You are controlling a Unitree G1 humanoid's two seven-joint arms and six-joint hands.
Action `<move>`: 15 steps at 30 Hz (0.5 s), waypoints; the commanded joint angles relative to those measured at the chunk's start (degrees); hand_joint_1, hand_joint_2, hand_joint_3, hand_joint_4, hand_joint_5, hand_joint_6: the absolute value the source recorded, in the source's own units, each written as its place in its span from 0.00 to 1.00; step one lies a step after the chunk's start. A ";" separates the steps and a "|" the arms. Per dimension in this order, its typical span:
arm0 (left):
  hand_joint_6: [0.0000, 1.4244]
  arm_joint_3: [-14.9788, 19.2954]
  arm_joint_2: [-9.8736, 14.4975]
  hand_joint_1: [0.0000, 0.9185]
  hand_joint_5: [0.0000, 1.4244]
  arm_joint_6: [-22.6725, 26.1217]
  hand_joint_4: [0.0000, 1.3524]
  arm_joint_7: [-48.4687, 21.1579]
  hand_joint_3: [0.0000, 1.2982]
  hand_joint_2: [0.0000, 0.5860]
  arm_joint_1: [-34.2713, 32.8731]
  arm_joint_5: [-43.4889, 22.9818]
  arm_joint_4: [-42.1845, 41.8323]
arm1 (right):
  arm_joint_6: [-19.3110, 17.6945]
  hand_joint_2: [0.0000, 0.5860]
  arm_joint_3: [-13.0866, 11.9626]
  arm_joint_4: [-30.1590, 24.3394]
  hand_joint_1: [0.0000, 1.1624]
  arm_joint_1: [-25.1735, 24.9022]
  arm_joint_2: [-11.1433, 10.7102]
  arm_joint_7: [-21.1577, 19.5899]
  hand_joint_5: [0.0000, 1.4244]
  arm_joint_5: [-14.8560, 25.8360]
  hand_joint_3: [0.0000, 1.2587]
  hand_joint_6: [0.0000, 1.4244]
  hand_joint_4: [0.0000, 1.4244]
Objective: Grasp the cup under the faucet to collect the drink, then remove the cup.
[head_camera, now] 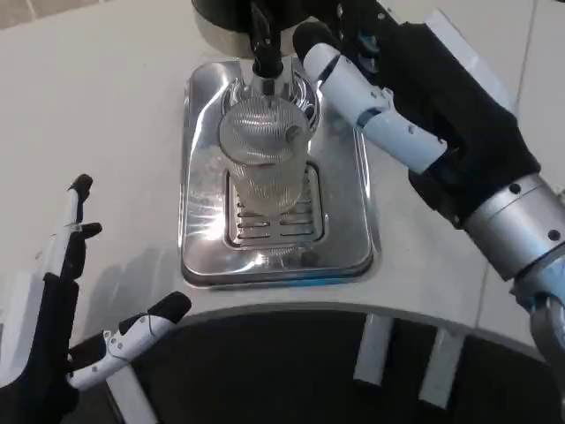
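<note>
Left robot hand (62,327): lower left corner, at the near edge of the table (106,132); fingers spread apart, holding nothing, well apart from the tray.

Drip tray (349,238): shiny metal, rectangular, centre of the table, with a slotted grate (305,221) in its middle.

Cup (265,155): clear ribbed glass, upright on the grate, directly beneath the faucet; neither hand touches it.

Faucet (265,49): black spout at the top centre, projecting from the dark, metal-banded dispenser body (221,22) at the tray's far end.

Right robot hand (402,97): upper right, above the tray's far right corner, just beside the faucet and well above the cup's rim; fingers extended toward the faucet, gripping nothing. Silver forearm (516,225) runs off toward the lower right.
</note>
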 commanded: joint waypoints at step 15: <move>0.18 0.36 -0.12 0.18 0.16 0.11 0.00 -0.40 0.00 0.11 0.19 -0.84 1.68 | -2.22 0.93 5.41 4.17 0.32 -2.98 0.75 -2.64 0.00 2.65 0.00 0.00 0.00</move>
